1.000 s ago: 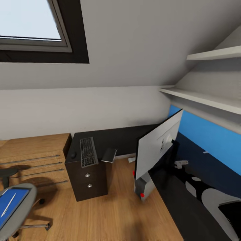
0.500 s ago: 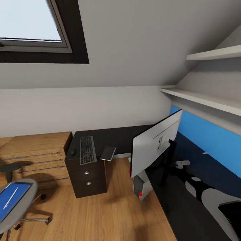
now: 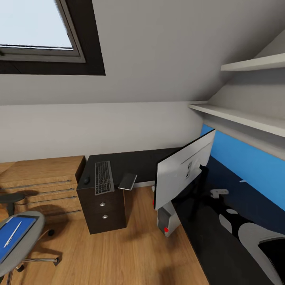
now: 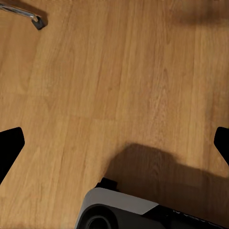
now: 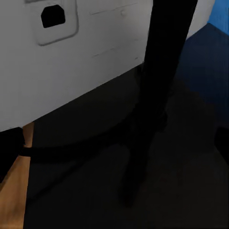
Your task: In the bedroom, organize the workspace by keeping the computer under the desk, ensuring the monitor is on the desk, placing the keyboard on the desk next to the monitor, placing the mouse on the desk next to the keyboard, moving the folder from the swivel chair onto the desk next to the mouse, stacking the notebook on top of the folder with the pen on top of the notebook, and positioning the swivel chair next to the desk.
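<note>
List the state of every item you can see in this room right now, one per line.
monitor: upright on desk, back facing camera
keyboard: flat on desk, above the drawers
mouse: on desk beside keyboard
notebook: overhanging desk edge
computer: on floor under desk, red light lit
folder: lying on swivel chair
pen: on top of folder
drawers: closed

Head view high, looking down across floor; monitor at 3 o'clock, shared close-up with right wrist; left wrist near floor.
</note>
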